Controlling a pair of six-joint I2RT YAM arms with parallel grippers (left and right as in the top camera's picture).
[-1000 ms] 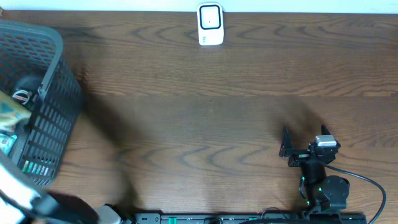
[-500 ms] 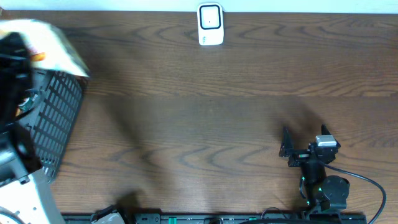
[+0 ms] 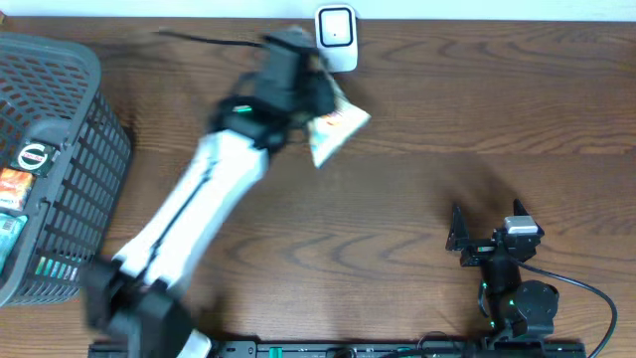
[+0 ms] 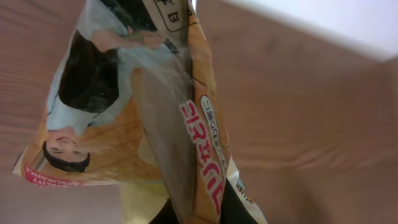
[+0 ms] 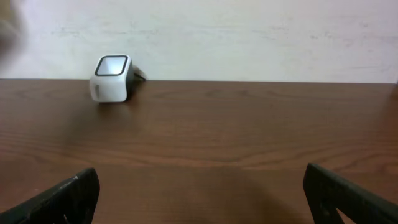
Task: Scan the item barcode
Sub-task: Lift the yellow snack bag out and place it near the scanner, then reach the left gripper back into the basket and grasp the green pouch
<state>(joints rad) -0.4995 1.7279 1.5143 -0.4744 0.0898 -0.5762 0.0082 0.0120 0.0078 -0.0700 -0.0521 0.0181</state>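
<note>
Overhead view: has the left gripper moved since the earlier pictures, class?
Yes. The left gripper swung right, from above the dark grey plastic mesh basket to beside the white box-shaped scanner, holding an orange printed snack packet.

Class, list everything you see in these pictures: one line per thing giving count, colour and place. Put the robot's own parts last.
table: one, dark brown wood, under everything
scanner: one, white, far edge of the table, centre
packet: one, orange and white with print, held above the table just in front of the scanner
basket: one, dark grey mesh, left end of the table
goods: several, mixed colours, inside the basket, count unclear
left gripper: one, black on a white arm, shut on the packet
right gripper: one, black, open, empty, near right of the table
</note>
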